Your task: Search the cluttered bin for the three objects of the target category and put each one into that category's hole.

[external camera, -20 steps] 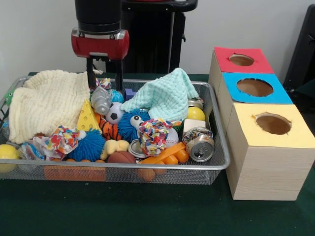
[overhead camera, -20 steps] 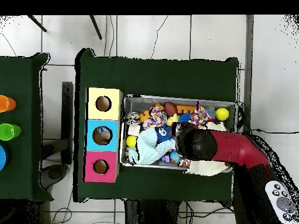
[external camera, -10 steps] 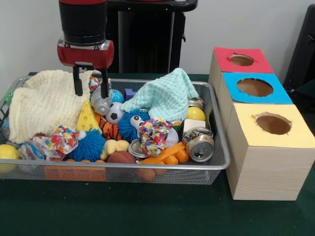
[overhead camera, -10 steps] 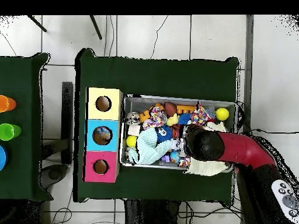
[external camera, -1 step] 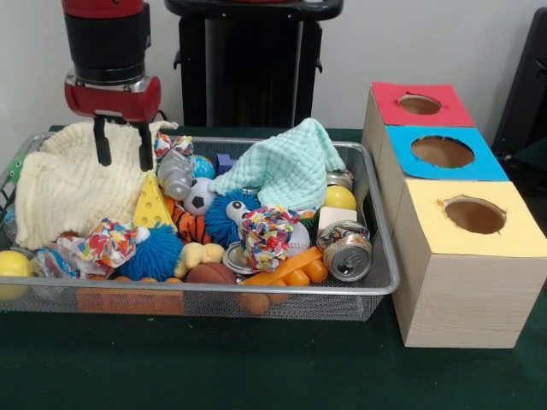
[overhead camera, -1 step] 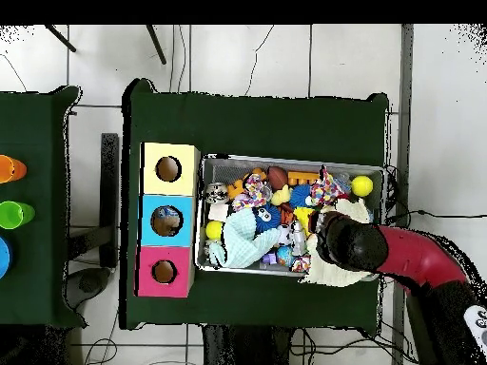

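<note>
The gripper (external camera, -1 step: 123, 152) hangs over the bin's (external camera, -1 step: 376, 256) end farthest from the boxes, above the cream cloth (external camera, -1 step: 77, 179). Its two black fingers (external camera, -1 step: 102, 143) stand parted and nothing is between them. The fingertips appear to sit just above the cloth; contact cannot be confirmed from the front view. In the overhead view the arm's wrist (overhead camera, -1 step: 347, 245) covers the gripper and that end of the bin.

The target category is not stated and cannot be read from the pictures. Three boxes stand beside the bin's other end: red box (external camera, -1 step: 419, 104), blue box (external camera, -1 step: 444, 152) and yellow box (external camera, -1 step: 474, 215), each with one round hole on top. All three are well apart from the gripper, across the full length of the bin.

Nearest candidates, in the front view: a plastic bottle (external camera, -1 step: 175, 175) lies just right of the gripper, long axis tilted, neck toward the camera. A cheese wedge (external camera, -1 step: 154, 203) stands just below and right of it, touching the cloth's edge. A crushed can (external camera, -1 step: 346, 252) lies at the box end, mouth facing the camera.

Judgement: the move in hand concerns the cream cloth, which may hide items beneath. A grasp on the cloth calls for a straight descent; most other things lie to the gripper's right in the front view.
</note>
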Controlling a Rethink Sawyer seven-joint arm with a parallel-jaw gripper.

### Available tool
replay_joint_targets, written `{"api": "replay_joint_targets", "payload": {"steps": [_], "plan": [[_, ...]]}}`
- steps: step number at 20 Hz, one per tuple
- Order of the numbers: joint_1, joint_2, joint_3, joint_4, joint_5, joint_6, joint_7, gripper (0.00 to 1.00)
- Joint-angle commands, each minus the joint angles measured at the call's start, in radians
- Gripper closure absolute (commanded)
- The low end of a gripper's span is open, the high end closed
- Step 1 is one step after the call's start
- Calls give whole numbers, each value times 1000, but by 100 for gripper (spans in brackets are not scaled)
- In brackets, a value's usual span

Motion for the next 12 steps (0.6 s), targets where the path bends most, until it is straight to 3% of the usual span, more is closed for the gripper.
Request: {"api": "replay_joint_targets", "payload": {"steps": [1, 7, 12], "plan": [[-35, -45, 41, 55, -52, 107, -153, 0], [-53, -55, 38, 103, -69, 76, -139, 0], [-33, -1, 20, 110, -106, 14, -98, 0]]}}
